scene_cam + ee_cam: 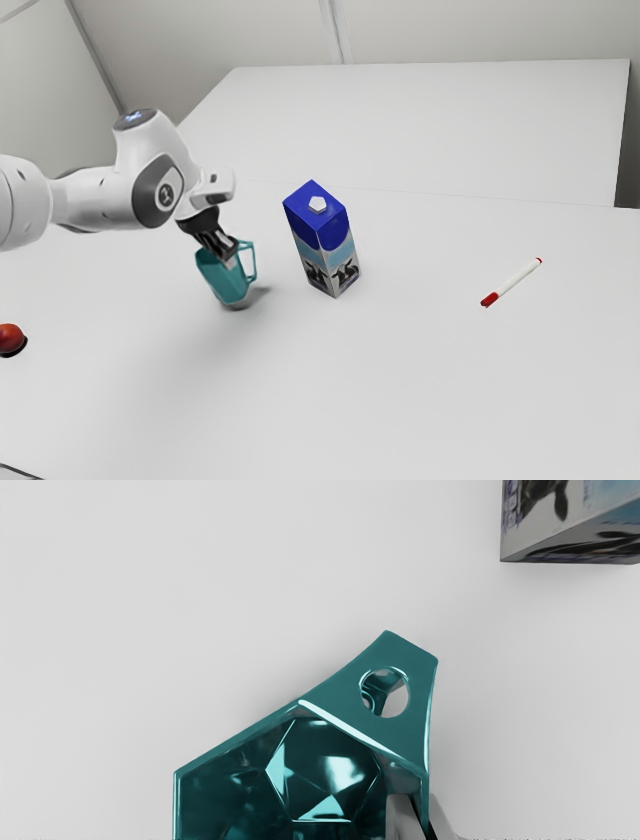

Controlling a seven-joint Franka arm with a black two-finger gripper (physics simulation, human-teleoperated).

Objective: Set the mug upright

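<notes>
The teal mug (222, 280) is on or just over the table (430, 390), mouth up and close to upright, a little way from the milk carton (322, 245), with its handle (386, 652) on the side toward that carton. The gripper (230, 260) is pinching the mug's wall near the handle: one finger (400, 816) is inside the mouth, the other finger (442, 818) outside, with the wall between them. The chief risk, as I judge it, lies in the release: if the base is raised or tipped even slightly, opening the fingers would let the mug drop, rock, or fall over on its side. The grip is on one edge only, so the weight hangs off-centre and the mug could swivel about the pinch, the more so if its glossy wall is slick. The inner finger could also catch the rim and drag the mug over if the hand leaves at a slant, and a sideways swing toward the carton could knock the handle against it. What I can't make out is whether the underside sits flat; the shadow beside it in the exterior view doesn't settle that. The near part of the mug is cut off in the wrist view, as is most of the carton, and a round red object (10, 338) is cut by the exterior view's left edge.
</notes>
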